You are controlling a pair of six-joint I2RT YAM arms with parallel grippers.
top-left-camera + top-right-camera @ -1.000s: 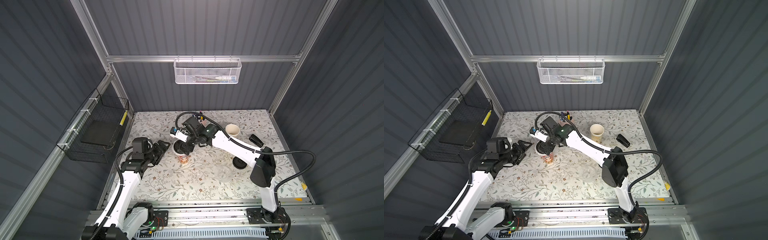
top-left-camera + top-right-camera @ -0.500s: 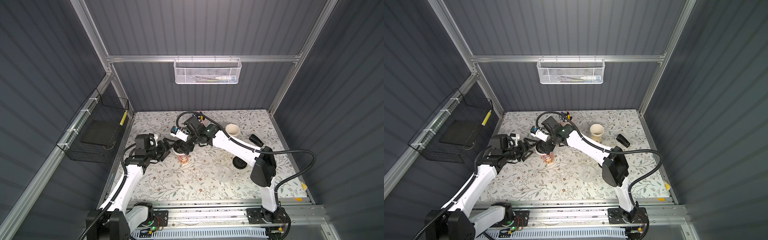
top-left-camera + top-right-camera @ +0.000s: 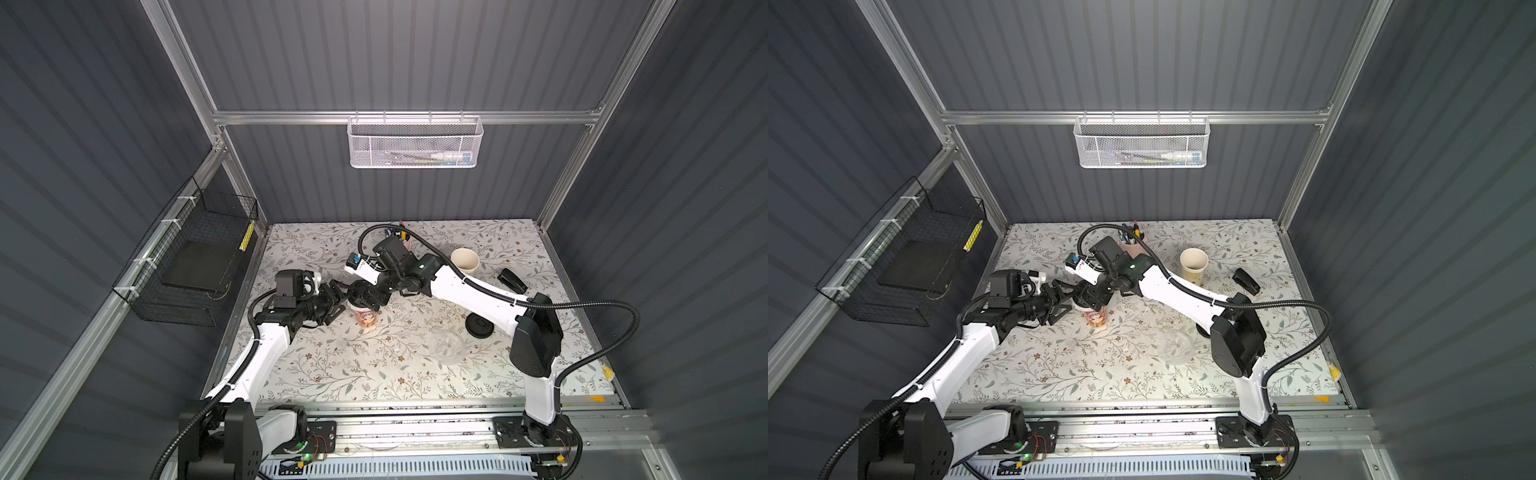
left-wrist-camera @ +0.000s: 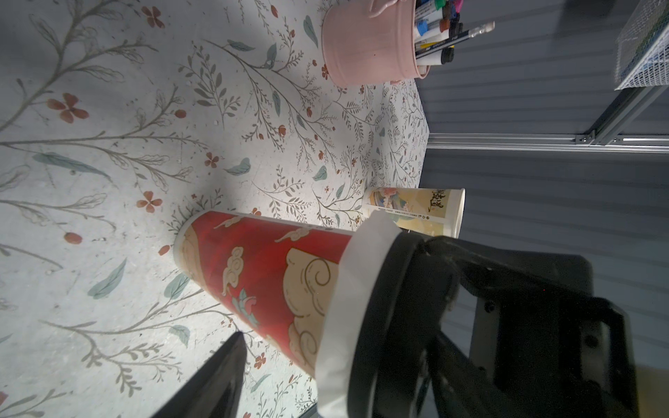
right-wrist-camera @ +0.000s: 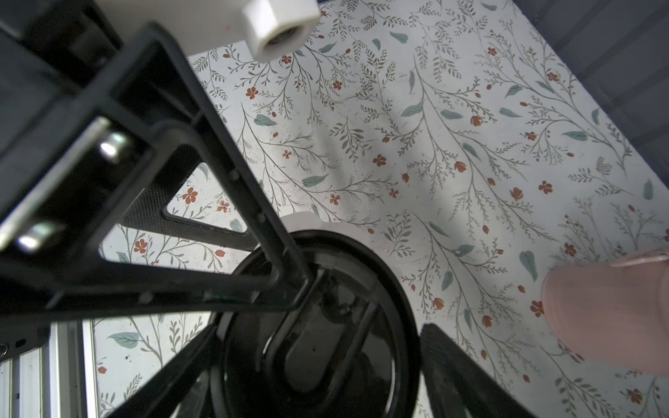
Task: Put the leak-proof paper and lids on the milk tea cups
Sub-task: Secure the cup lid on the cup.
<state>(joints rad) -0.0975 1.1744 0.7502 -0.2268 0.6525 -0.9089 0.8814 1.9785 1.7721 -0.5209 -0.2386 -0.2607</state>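
Top views, both: two cups. Red cup (image 3: 368, 325) mid-table, mouth hidden by right tool (image 3: 368, 297); cream cup (image 3: 465, 259) near far edge; left tool (image 3: 334, 303) spread; loose film (image 3: 446, 347) faint, toward near edge. Left wrist: second film (image 4: 353, 289) skirts red cup under black lid (image 4: 402, 307). Right wrist: right tool pinches black lid, cropped.

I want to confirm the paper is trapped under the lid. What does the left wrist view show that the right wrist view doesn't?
Only left wrist: the red cup's printed side, the leak-proof paper hanging as a white skirt below the black lid, the pale cup and pink pen holder behind. Only right wrist: the lid's top face, the right tool's fingers on either side of it. Both: the lid, an edge of paper, part of the left tool, the floral table cover.
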